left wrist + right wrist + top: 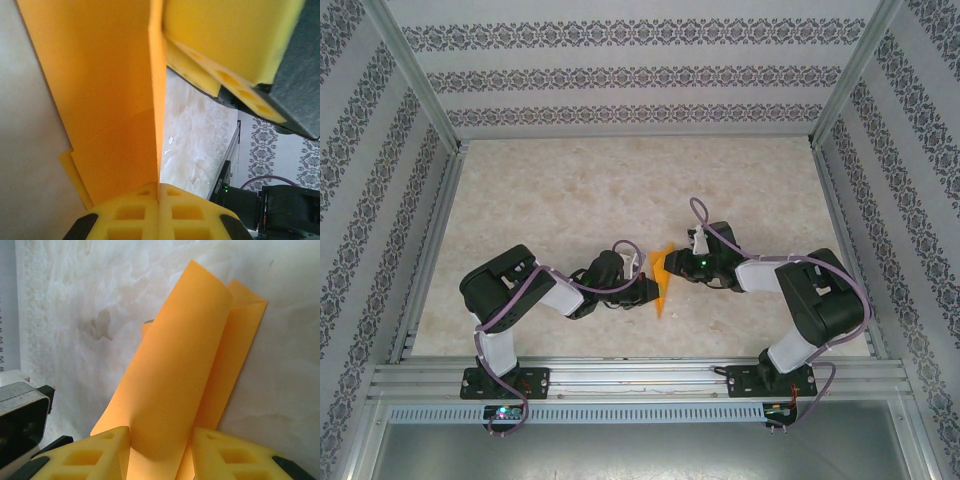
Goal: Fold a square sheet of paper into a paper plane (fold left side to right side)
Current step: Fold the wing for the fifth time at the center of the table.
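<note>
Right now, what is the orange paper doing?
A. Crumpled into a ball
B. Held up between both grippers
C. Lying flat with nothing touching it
B: the left gripper is shut on the folded orange paper, and the right gripper has a curled flap between its fingers.

Bright orange paper (180, 385), yellow fingers (100, 455), cream marbled table (570, 190)

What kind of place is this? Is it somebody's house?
Probably not a house: it looks like a robot test booth. A marble-look table sits inside patterned walls on a metal frame, with two robot arms bolted to it.
</note>
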`<state>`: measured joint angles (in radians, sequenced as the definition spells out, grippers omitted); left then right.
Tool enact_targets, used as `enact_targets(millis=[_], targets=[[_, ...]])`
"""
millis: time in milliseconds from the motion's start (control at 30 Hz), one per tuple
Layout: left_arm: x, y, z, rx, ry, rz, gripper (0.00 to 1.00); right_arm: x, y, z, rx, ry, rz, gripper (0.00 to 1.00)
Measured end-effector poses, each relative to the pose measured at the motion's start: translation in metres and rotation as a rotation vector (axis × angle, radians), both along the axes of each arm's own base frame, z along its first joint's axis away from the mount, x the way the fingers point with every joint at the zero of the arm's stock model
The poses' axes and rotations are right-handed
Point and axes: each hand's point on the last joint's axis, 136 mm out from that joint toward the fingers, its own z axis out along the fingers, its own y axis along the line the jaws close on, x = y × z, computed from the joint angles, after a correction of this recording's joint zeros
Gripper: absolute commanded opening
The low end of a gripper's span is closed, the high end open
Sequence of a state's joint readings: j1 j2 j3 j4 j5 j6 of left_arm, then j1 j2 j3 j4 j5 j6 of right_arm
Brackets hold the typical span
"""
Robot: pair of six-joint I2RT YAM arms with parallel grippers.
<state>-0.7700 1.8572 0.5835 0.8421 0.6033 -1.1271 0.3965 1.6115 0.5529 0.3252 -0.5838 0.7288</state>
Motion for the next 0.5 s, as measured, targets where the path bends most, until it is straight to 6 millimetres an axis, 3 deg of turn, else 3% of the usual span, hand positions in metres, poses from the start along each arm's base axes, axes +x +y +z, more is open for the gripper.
enact_targets(millis=[233, 500], targets=[[0.0006, -0.0005, 0.0014, -0.008, 0.000, 0.004, 0.02, 0.0026, 0.0022, -0.0019, -0.015, 0.014, -0.002, 0.37], [0.0000, 0.0002, 0.0011, -0.010, 0.000, 0.005, 0.15, 0.0033, 0.0042, -0.0075, -0.065, 0.054, -0.003, 0.36]])
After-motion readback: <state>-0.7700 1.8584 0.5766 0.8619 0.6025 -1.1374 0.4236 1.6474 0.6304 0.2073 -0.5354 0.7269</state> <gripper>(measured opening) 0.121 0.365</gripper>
